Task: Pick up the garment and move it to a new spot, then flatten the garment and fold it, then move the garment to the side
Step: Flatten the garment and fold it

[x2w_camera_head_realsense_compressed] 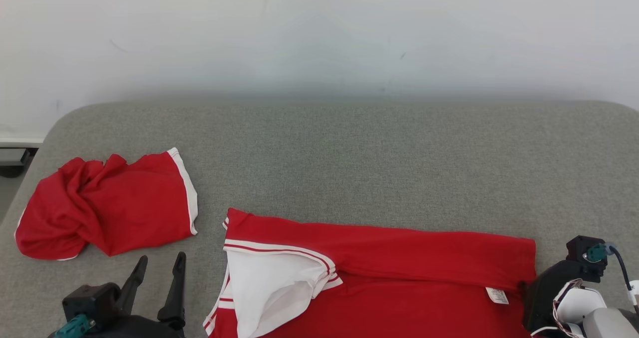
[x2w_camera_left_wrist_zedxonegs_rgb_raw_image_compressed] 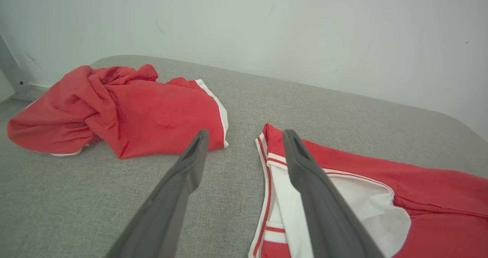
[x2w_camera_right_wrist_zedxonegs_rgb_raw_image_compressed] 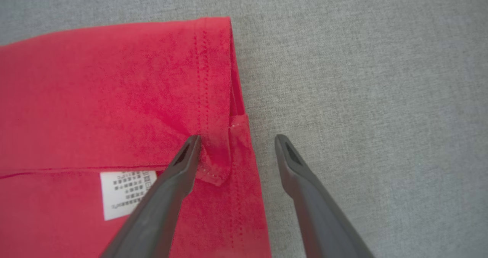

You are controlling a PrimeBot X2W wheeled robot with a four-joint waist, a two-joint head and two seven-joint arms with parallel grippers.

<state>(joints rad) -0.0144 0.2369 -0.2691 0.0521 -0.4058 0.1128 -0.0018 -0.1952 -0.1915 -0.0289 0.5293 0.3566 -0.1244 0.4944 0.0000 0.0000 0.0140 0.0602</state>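
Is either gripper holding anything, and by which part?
Nothing is held. The left gripper stands open above the grey surface; the right gripper stands open at the hem corner of the red shirt, not clamped.

A grey surface [x2w_camera_head_realsense_compressed: 374, 153] is covered by two things: a shirt [x2w_camera_head_realsense_compressed: 424, 253], partly folded, and, left of the shirt, a crumpled garment [x2w_camera_head_realsense_compressed: 115, 208].

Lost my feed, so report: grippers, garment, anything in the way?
Both open, empty: right gripper at hem corner of the red shirt, left gripper near its white-trimmed end. Shirt flat, far edge folded over. Crumpled red garment apart at left, not blocking.
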